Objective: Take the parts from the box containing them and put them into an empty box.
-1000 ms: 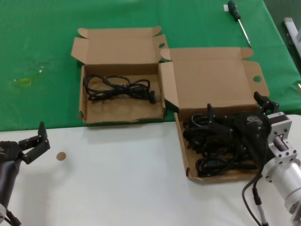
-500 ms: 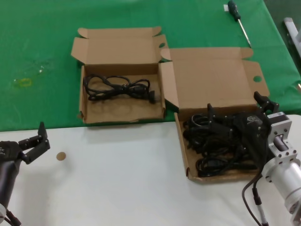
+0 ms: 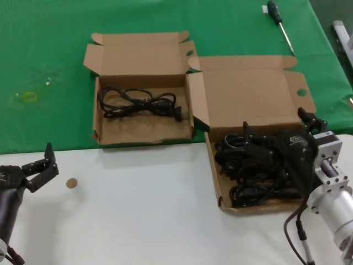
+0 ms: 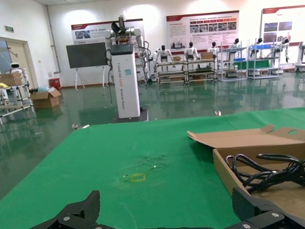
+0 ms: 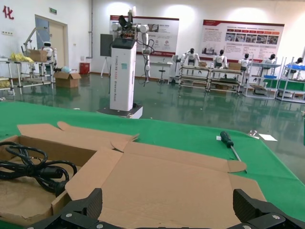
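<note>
The larger cardboard box (image 3: 216,182) sits at the right with its wide lid (image 3: 251,94) open and several black coiled cables (image 3: 251,171) inside. My right gripper (image 3: 276,124) hovers open over this box, above the cables and holding nothing; its wrist view shows the lid (image 5: 176,186) between its fingertips (image 5: 95,200). The smaller box (image 3: 143,135) stands to the left, lid open, with one black cable (image 3: 138,102) lying in it; this cable also shows in the left wrist view (image 4: 267,171). My left gripper (image 3: 37,164) is open and empty over the white table at the near left.
A black-handled screwdriver (image 3: 278,22) lies on the green cloth (image 3: 44,66) at the back right. A small brown round spot (image 3: 71,183) is on the white table (image 3: 138,221). A metal object (image 3: 342,33) is at the right edge.
</note>
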Available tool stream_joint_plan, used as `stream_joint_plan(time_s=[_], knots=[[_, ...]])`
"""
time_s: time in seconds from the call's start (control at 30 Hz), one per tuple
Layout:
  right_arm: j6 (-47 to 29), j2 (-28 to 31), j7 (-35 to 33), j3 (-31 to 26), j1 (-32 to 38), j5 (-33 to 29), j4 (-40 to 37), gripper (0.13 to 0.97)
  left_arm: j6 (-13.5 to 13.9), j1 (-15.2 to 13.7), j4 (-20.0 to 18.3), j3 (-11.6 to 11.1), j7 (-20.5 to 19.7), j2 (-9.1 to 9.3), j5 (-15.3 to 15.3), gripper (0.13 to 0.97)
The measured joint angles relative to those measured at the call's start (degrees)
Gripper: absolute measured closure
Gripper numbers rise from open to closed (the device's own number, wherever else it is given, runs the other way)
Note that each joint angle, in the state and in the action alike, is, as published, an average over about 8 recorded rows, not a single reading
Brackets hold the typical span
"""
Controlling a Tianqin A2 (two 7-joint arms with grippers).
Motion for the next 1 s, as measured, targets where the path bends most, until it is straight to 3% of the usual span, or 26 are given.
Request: stream_joint_plan(time_s=[1.0], knots=[[0.00,0.00,0.00,0.00,0.00,0.00,0.00,0.129,0.00,0.00,0.00,0.00,0.00,0.00,0.00,0.132]])
